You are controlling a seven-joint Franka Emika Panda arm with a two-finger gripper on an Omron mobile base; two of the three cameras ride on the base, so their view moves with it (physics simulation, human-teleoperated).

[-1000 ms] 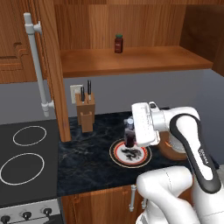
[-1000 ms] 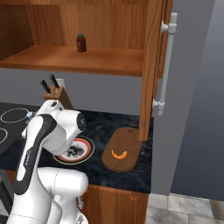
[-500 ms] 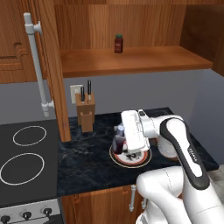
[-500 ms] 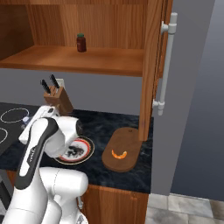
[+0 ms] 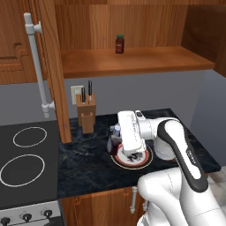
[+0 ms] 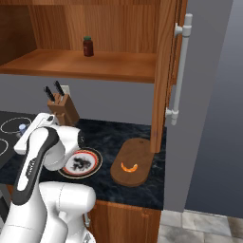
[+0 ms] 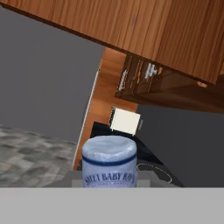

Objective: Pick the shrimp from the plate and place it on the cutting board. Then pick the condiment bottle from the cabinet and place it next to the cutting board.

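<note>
Left base view, left to right: the stove (image 5: pixel 22 159) with two ring burners; the open cabinet (image 5: pixel 132 62) door with its white handle (image 5: pixel 37 66); the knife block (image 5: pixel 86 115) on the dark worktop (image 5: pixel 84 163), below a wall outlet (image 5: pixel 76 92). On the cabinet shelf stands a small red jar (image 5: pixel 119 44). Just right of the block, the bottle (image 5: pixel 114 139) stands low over the worktop at the left rim of the plate (image 5: pixel 132 158); the white hand above the plate meets it, with the gripper (image 5: pixel 118 140) at the bottle. The jaws are clenched on it. The arm crosses the right part of the worktop.

Right base view, left to right: the bottle's pale cap (image 6: pixel 22 127) peeks past the arm's elbow; the knife block (image 6: pixel 64 108) stands behind; the plate (image 6: pixel 80 163) lies beside the arm; the board (image 6: pixel 134 161) lies well right of the plate, beside the door's lower edge, with the shrimp (image 6: pixel 129 166) lying on it. The jar (image 6: pixel 87 46) stands on the shelf above.

Hand view: the bottle's cap and label top (image 7: pixel 109 161) sit at bottom centre, close to the camera; the view is rolled, with the cabinet wood above.
</note>
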